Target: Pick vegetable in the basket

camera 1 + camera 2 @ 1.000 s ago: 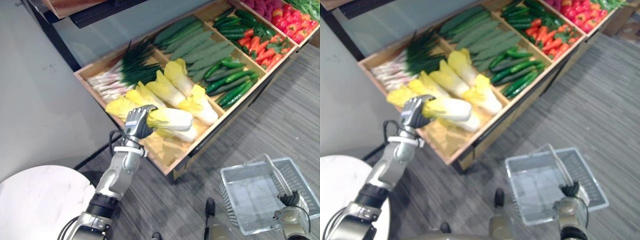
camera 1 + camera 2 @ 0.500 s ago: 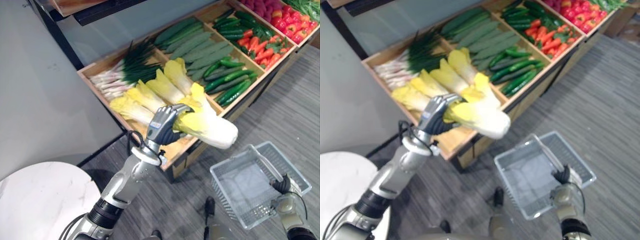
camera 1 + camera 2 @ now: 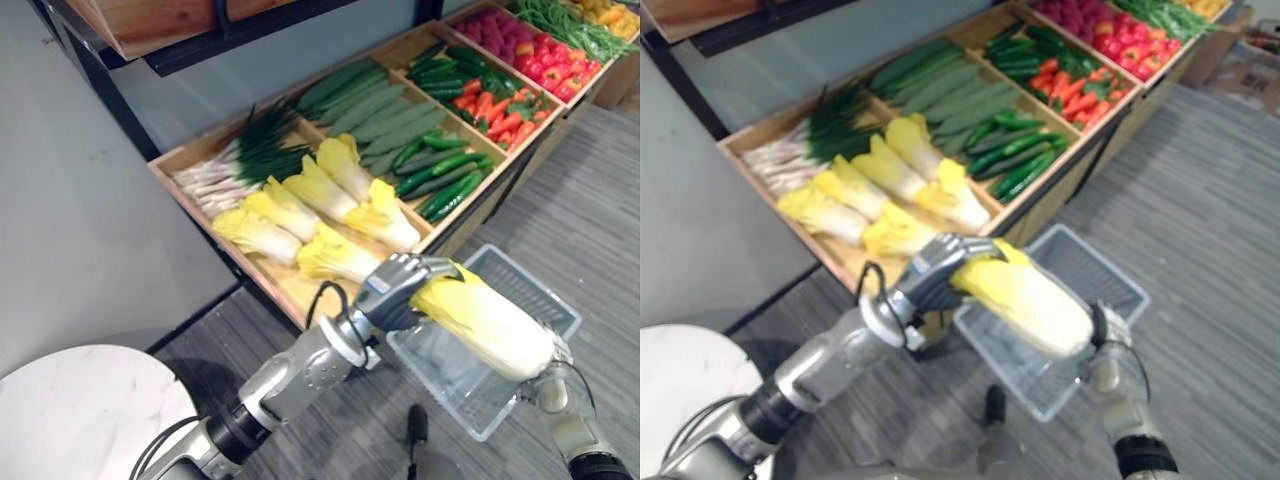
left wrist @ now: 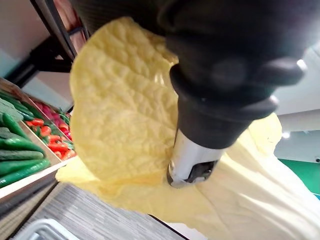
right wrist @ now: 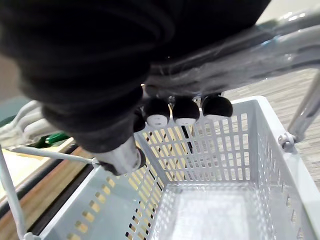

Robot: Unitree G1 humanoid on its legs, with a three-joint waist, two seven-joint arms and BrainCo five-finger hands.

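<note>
Wooden display stand [image 3: 283,285]: slanted, split by dividers into compartments. Its front edge runs diagonally, and the corner nearest the basket lies just beside the basket's far rim.
Floor [image 3: 590,230]: grey, striped, with open room right of the stand.
Round white bench [image 3: 80,410]: lower left, well apart from the stand.
Basket [image 3: 1106,261]: pale perforated plastic, held off the floor with its mouth open upward. The right hand [image 5: 186,111] has its fingers curled round the basket handle [image 5: 260,50].
Loose cabbages [image 3: 330,195]: lying in the stand's front compartment, between scallions [image 3: 240,160] and cucumbers [image 3: 440,170].
Held cabbage [image 3: 490,320]: long head, crinkled yellow leaves at the gripped end, paler whitish end pointing right. It lies lengthwise above the basket's mouth, not yet inside; contact with the rim cannot be told.
Left hand [image 3: 395,290]: fingers wrapped over the cabbage's leafy end.
</note>
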